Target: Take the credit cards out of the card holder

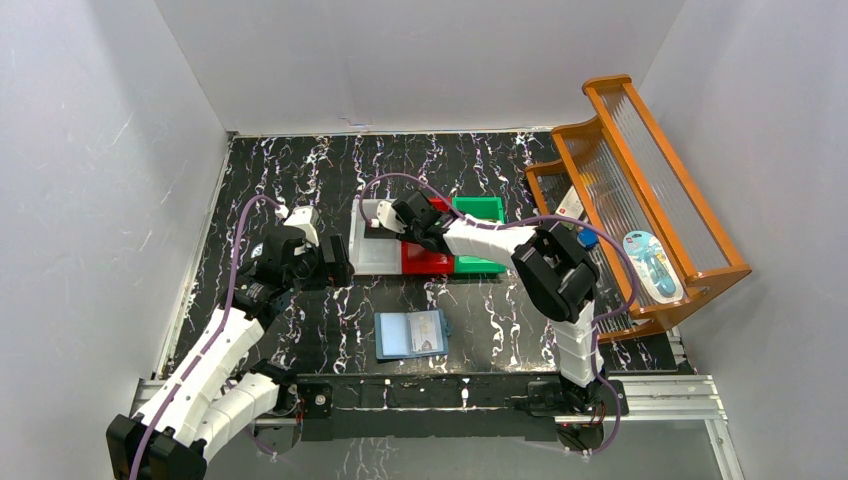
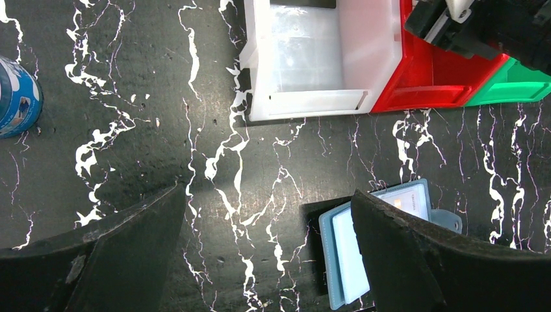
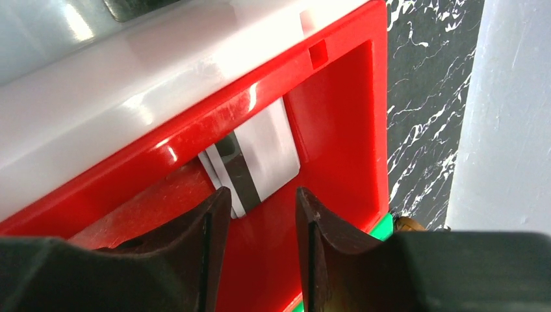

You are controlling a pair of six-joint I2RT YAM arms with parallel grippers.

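Jaws of the left gripper (image 2: 266,195): spread wide, nothing between them, only the black marbled table (image 2: 130,149) below. Jaws of the right gripper (image 3: 263,195): partly apart, clamped on nothing; red bin floor shows through the gap.

Nearest the arm bases: card holder (image 1: 411,334) lies open and flat on the table, between the two arms, pale blue inside facing up. Pale grey card (image 1: 427,333) sits on its right half, markings visible. Whether it is tucked in a pocket or lying loose on top: cannot tell. In the left wrist view the holder is just beside one finger (image 2: 422,260), which hides part of it; the snap tab pokes out at the holder's edge.

Further out: left gripper hovers over bare table, left of the holder and of the white bin (image 1: 378,255). Round blue tin (image 2: 16,97) shows at the edge of the left wrist view, well apart from the holder.

Next row: white bin, red bin (image 1: 425,263) and green bin (image 1: 478,210) stand side by side, touching. Right gripper reaches down over the red bin, close to the white bin's wall. Striped card (image 3: 260,156), white with one dark band, lies inside the red bin against that wall, just beyond the fingertips. One fingertip (image 3: 217,201) overlaps its corner in view; contact cannot be told.

Far right: orange wooden rack (image 1: 650,140) against the side wall, a packaged item (image 1: 655,265) on its lower shelf.
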